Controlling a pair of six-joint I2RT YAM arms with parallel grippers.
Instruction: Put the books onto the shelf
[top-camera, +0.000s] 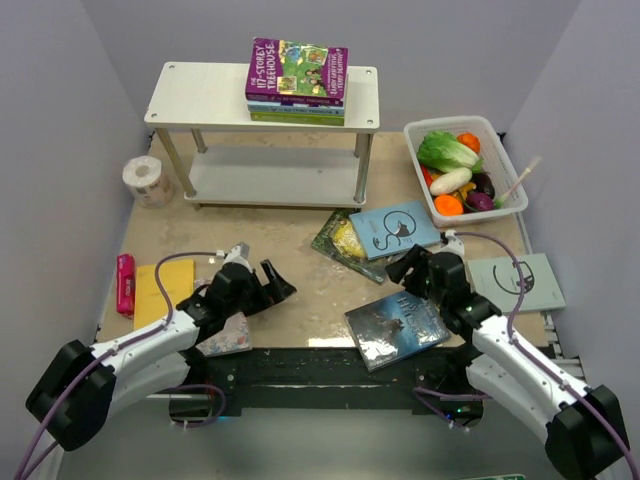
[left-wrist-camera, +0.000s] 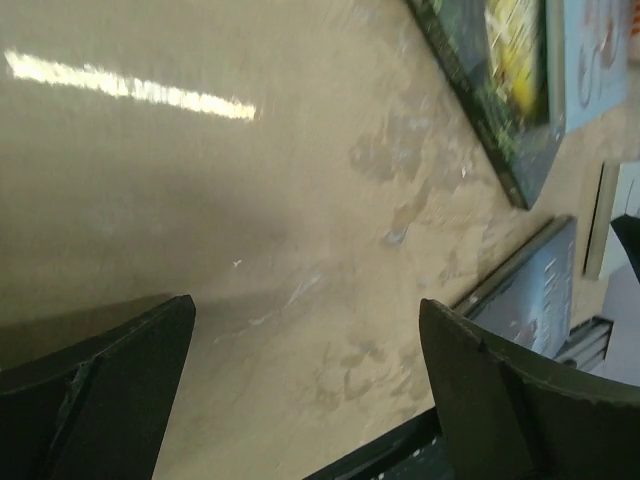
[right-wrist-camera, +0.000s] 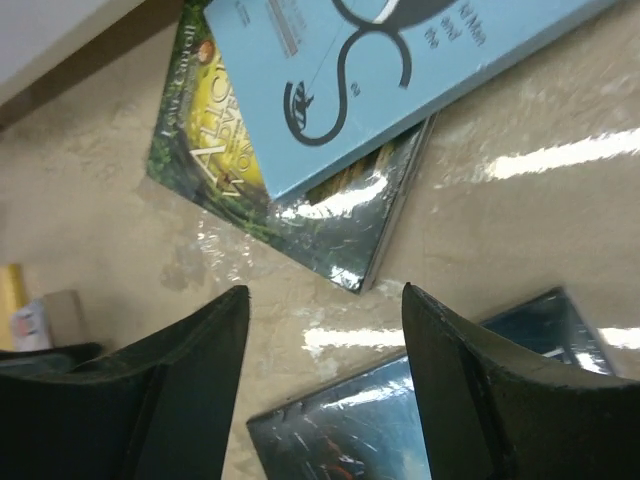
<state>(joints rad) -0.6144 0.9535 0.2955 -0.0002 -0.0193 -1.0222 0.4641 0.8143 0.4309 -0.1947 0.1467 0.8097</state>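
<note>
1. The left hand (top-camera: 270, 284) is spread wide and empty; only bare table (left-wrist-camera: 200, 200) shows between its fingers.
2. The right hand (top-camera: 406, 266) is parted and holds nothing. A dark book (top-camera: 396, 328) lies just below it, half hidden by the fingers in the wrist view.
3. Just ahead of the right hand, a blue book (top-camera: 396, 228) overlaps a green book (top-camera: 338, 238), covering much of it.
4. A floral book (top-camera: 228, 338) is mostly hidden under the left arm; a yellow book (top-camera: 160, 288) lies left of that hand.
5. A grey-green book (top-camera: 520, 283) lies right of the right hand, crossed by a cable.
6. Far ahead, the shelf (top-camera: 200, 95) carries a stack (top-camera: 297, 80); its lower titles are unreadable.
</note>
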